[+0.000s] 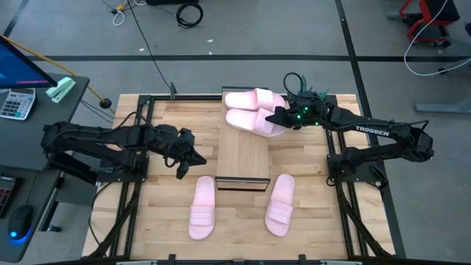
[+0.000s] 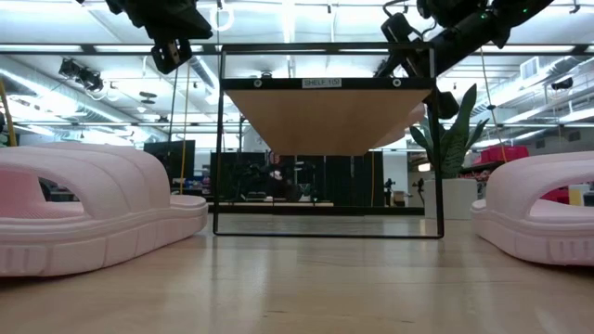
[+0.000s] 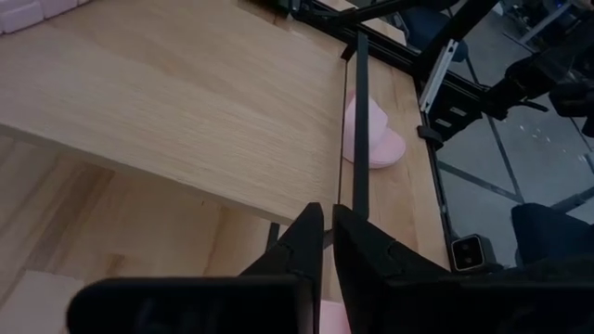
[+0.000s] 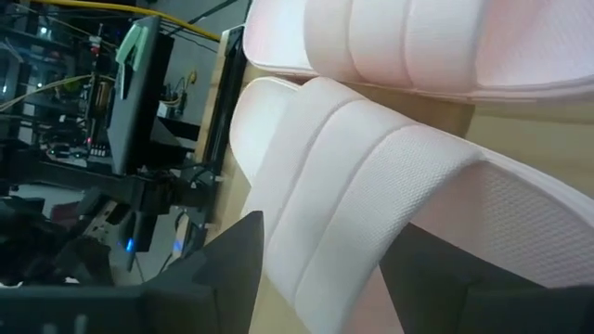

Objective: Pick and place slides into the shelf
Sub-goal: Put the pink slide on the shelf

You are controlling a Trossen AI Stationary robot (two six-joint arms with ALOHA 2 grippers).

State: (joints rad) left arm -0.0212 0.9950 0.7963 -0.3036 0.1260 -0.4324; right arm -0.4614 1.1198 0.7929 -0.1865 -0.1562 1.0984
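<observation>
The shelf (image 1: 243, 158) stands mid-table, a light-wood board on a black frame. Two pink slides lie side by side across its far end: one at the far edge (image 1: 254, 99) and a nearer one (image 1: 250, 122), which overhangs the shelf's right side. Two more slides rest sole-down on the table by the shelf's near end, one to the left (image 1: 202, 207) and one to the right (image 1: 280, 205). My right gripper (image 1: 282, 118) is part open at the nearer shelf slide. My left gripper (image 1: 182, 168) is shut and hovers left of the shelf, touching nothing. My right gripper (image 4: 320, 250) has the wide ridged strap (image 4: 348, 195) of the nearer shelf slide between its two fingers. The fingers (image 4: 232, 269) come from the table's right side and lie across the strap. The slide lies across the shelf's far end, its right end past the board's edge.
The shelf's near half (image 1: 243, 165) is bare board. Black frame rails (image 1: 143, 140) run along the table's left and right sides. Beside the table's left edge stands a desk with a calculator (image 1: 16, 103). Cables lie on the floor beyond the far edge.
</observation>
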